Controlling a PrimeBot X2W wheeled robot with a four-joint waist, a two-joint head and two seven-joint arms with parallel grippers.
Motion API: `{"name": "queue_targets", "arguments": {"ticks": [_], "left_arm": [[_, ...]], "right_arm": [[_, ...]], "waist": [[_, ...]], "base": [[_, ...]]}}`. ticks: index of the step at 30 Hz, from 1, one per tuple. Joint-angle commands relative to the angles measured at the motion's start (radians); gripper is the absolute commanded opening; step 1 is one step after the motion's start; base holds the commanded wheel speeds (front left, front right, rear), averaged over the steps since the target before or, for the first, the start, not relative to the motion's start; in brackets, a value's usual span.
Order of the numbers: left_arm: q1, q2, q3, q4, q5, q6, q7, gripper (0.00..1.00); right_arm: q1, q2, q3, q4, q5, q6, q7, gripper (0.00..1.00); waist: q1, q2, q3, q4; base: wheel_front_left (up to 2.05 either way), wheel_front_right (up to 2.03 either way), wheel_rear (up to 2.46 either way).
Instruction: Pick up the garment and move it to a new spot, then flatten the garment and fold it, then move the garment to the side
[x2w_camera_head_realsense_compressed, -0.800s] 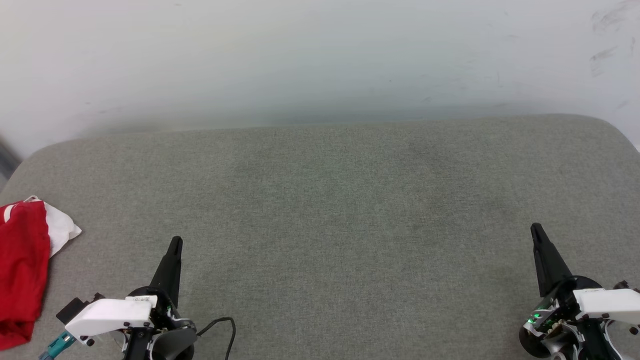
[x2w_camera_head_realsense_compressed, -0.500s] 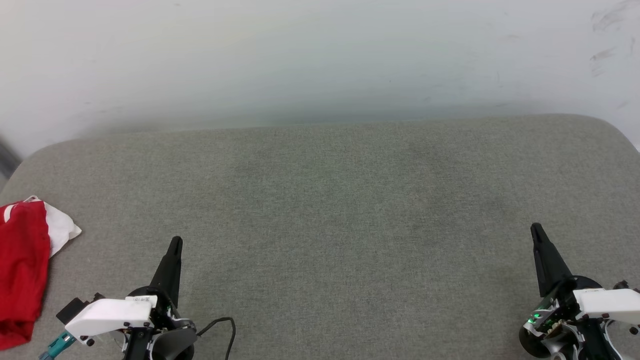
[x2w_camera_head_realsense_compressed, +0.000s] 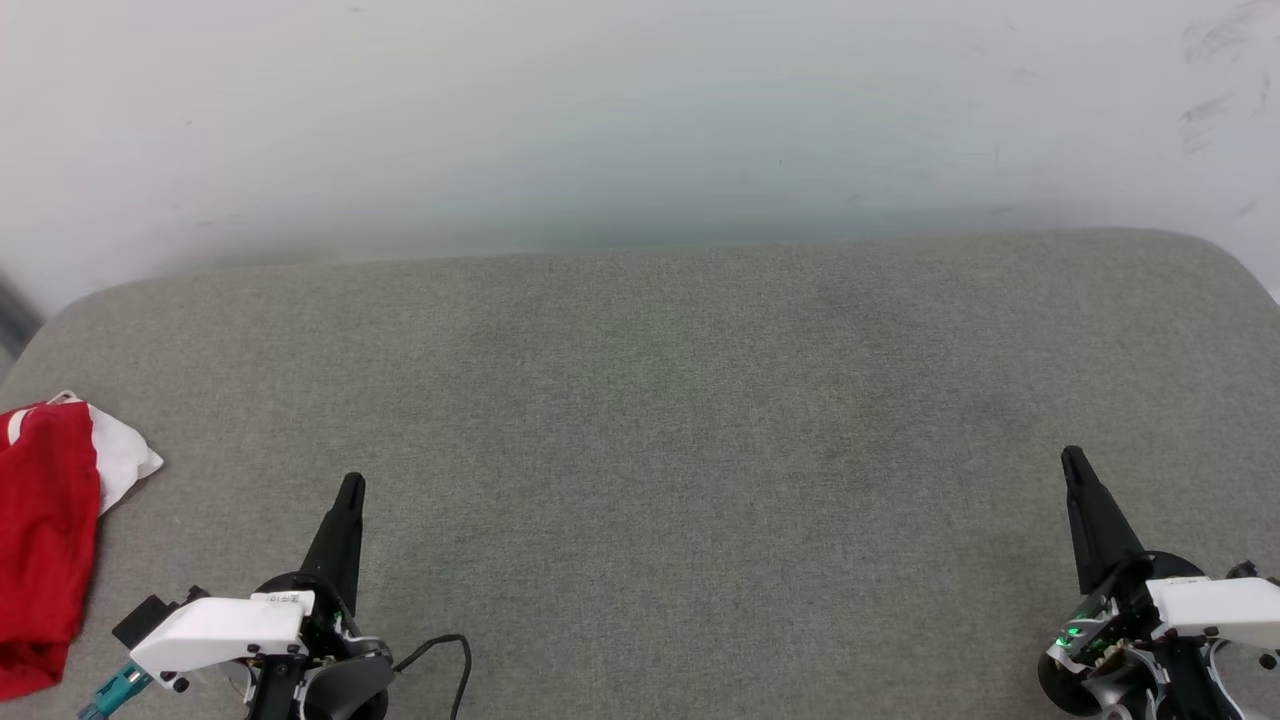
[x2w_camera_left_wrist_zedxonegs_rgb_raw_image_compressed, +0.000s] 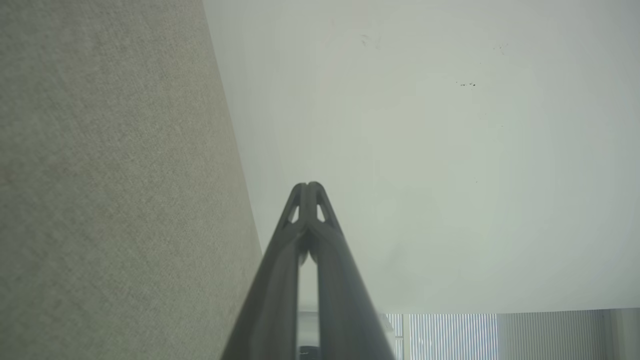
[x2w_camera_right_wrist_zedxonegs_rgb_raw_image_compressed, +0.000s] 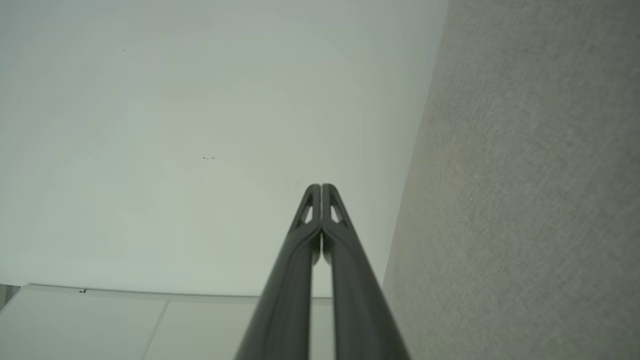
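- The left gripper (x2w_camera_head_realsense_compressed: 350, 484) is seen at the lower left of the head view, its two dark fingers pressed together to a point, with nothing held between them.
- The right gripper (x2w_camera_head_realsense_compressed: 1071, 457) is seen at the lower right, likewise fully closed and empty. In each wrist view the finger pair meets at the tip.
- A thin black cable (x2w_camera_head_realsense_compressed: 452, 648) arches out from the left wrist. It could be snagged if that arm is swung wide.
- The garment (x2w_camera_head_realsense_compressed: 45, 540) lies bunched at the far left of the grey upholstered surface (x2w_camera_head_realsense_compressed: 660, 420), near its rounded corner. A white sleeve (x2w_camera_head_realsense_compressed: 122, 456) pokes out at its upper right.
- The garment is cut off by the left edge of the head view, so its full extent cannot be told.
- The pick-up is judged not yet made, since the cloth is rumpled and well apart from both grippers.
- If the closed fingers are driven into the cloth, it is likely to be pushed towards the surface's edge and could slide off. The jaws would need to be opened first.
- A pinch chosen from a partial view may take one loose layer only, and the soft jersey could slip free or trail.
- A scuffed white wall (x2w_camera_head_realsense_compressed: 640, 120) stands behind the surface.
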Motion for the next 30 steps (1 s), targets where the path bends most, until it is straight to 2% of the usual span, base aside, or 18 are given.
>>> {"name": "queue_targets", "arguments": {"ticks": [1, 3, 4, 20, 26, 30], "left_arm": [[-0.005, -0.002, 0.002, -0.001, 0.001, -0.004, 0.002, 0.00], [-0.005, -0.002, 0.002, -0.001, 0.001, -0.004, 0.002, 0.00], [0.001, 0.000, -0.001, 0.003, 0.000, 0.000, -0.001, 1.00], [0.010, 0.000, -0.064, -0.037, 0.028, 0.000, -0.068, 1.00], [0.016, 0.006, -0.079, -0.068, 0.090, 0.000, -0.095, 1.00], [0.021, 0.014, -0.090, -0.085, 0.173, 0.000, -0.112, 1.00]], "right_arm": [[-0.011, 0.004, 0.001, 0.000, 0.004, 0.000, -0.002, 0.00], [-0.011, 0.004, 0.001, 0.000, 0.004, 0.000, -0.002, 0.00], [0.002, 0.000, 0.000, 0.002, 0.000, 0.000, 0.000, 1.00], [0.044, -0.001, 0.039, -0.056, -0.040, 0.000, -0.059, 1.00], [0.055, -0.010, 0.057, -0.084, -0.094, 0.000, -0.086, 1.00], [0.062, -0.018, 0.062, -0.099, -0.170, 0.000, -0.105, 1.00]], "waist": [[0.0000, 0.0000, 0.000, 0.000], [0.0000, 0.0000, 0.000, 0.000], [0.0000, 0.0000, 0.000, 0.000], [0.0000, 0.0000, -0.002, -0.002], [0.0000, 0.0000, -0.004, -0.002], [0.0000, 0.0000, -0.005, -0.001]], "base": [[0.00, 0.00, 0.00], [0.00, 0.00, 0.00], [0.00, 0.00, 0.00], [0.00, 0.00, 0.00], [0.00, 0.00, 0.00], [0.00, 0.00, 0.00]]}}
